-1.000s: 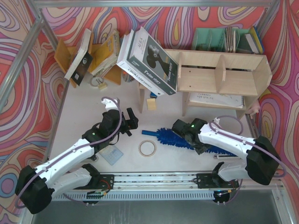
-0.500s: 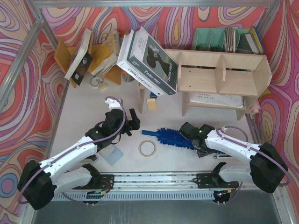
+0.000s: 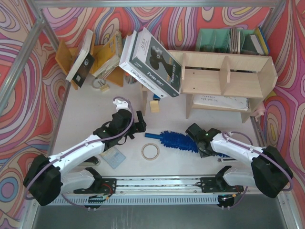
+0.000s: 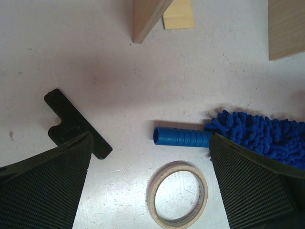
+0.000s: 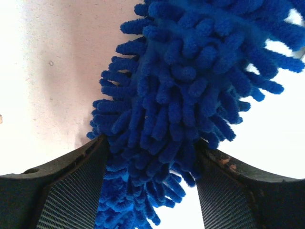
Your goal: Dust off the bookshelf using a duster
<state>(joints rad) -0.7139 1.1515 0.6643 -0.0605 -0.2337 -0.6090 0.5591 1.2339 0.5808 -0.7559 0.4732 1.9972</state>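
**Right end effector (image 5: 151, 143) straddling the soft head of the duster (image 3: 174, 140)**

Its fingers are standing apart with blue fluff brushing both; whether the right end effector is squeezing, I cannot tell. The duster is lying on the table (image 3: 86, 109), in front of the bookshelf (image 3: 224, 71). Over its handle (image 4: 181, 137) the left end effector (image 4: 150, 138) is hovering, fingers wide apart. I am judging it featherlight. The pile is likely giving and slipping under a pinch, so the stiff ribbed handle is offering the surer hold.
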